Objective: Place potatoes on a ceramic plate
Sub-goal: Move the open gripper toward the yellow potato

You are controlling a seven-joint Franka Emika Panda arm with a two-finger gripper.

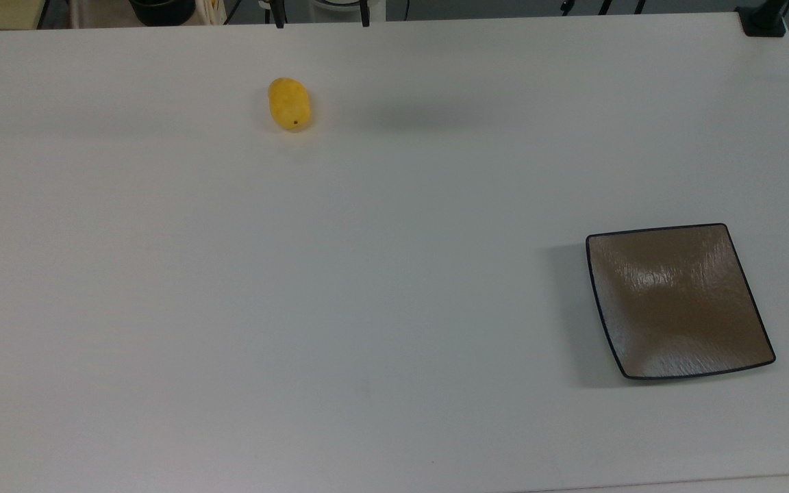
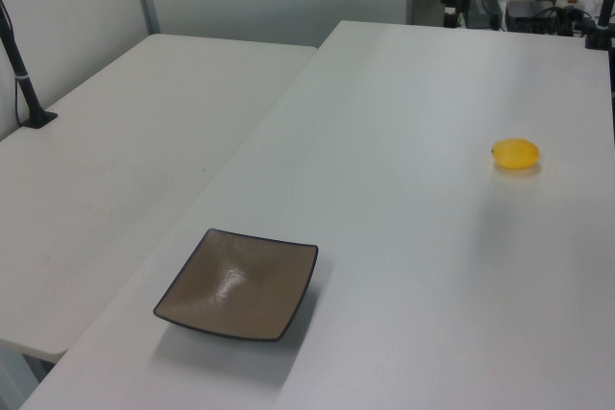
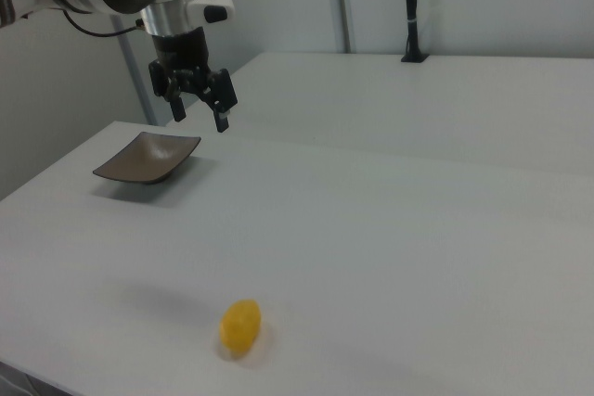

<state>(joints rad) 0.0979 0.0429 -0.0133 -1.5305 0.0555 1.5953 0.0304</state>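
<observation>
Potato (image 1: 289, 103) lies loose on the desk (image 1: 367, 274), well apart from the plate (image 1: 679, 301). Hand (image 3: 199, 108) hangs high, spread open and empty: pickup not yet begun.

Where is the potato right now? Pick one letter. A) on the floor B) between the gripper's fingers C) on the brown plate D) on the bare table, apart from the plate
D: the potato lies on the white table, far from the plate.

Bright-yellow potato (image 1: 289, 103) with dark spot, glossy brown plate (image 1: 679, 301), dark-rimmed, perhaps faintly streaked, white table (image 1: 298, 287)
</observation>
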